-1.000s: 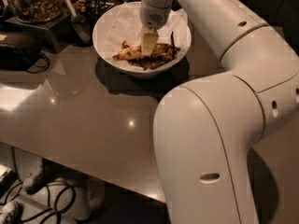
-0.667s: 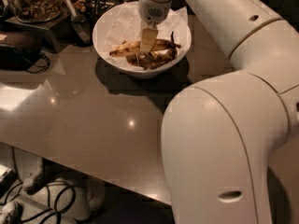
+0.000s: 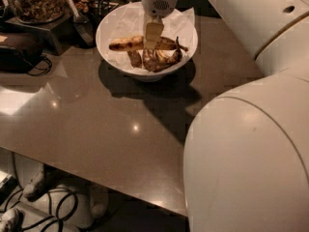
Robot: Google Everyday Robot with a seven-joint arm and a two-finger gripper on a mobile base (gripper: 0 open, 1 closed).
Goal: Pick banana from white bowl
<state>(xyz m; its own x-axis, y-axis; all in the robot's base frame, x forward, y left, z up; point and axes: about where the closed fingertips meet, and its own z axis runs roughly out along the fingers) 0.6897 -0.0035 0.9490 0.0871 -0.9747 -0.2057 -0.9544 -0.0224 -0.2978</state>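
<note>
tool: raised above the white bowl, holding the banana
white bowl: on the table

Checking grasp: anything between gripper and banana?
Nothing visible. In the camera view the gripper is above the white bowl, lifting the banana by its middle; no gap shows between them.

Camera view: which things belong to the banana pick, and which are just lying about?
In the job:
banana; white bowl; gripper, above the bowl, lifting the banana.

Lying about:
smaller brown bananas in the same bowl; glass jar of nuts, back left; black device with a cable, left edge.
</note>
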